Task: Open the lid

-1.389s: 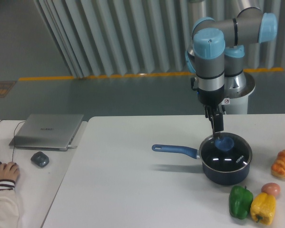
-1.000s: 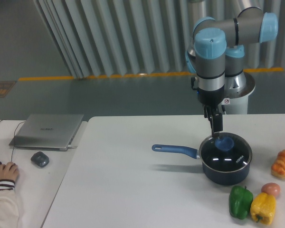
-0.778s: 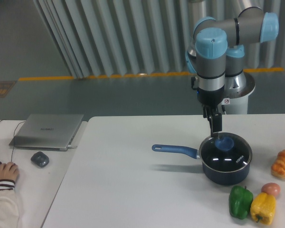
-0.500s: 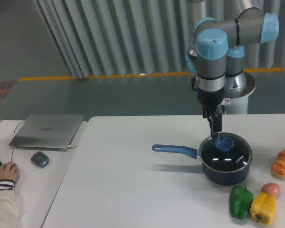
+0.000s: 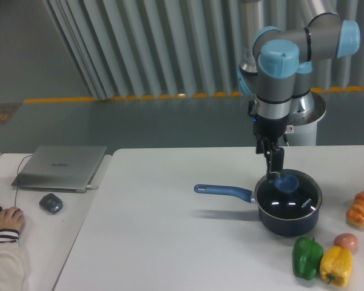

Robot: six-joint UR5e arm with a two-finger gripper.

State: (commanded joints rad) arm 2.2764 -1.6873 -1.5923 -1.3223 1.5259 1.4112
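The arm has slid a bit right, its jaws, apart or together I cannot tell, above the lid [image 5: 289,195], still on.

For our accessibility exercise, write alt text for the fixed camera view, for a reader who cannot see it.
A robot arm's gripper hangs just above the blue knob of a glass lid that sits on a dark blue saucepan on a white table. Peppers lie nearby; a laptop sits at left.

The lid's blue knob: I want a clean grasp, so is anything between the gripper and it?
Nothing visible. The gripper hangs just above and left of the blue knob on the lid, with only air between them.
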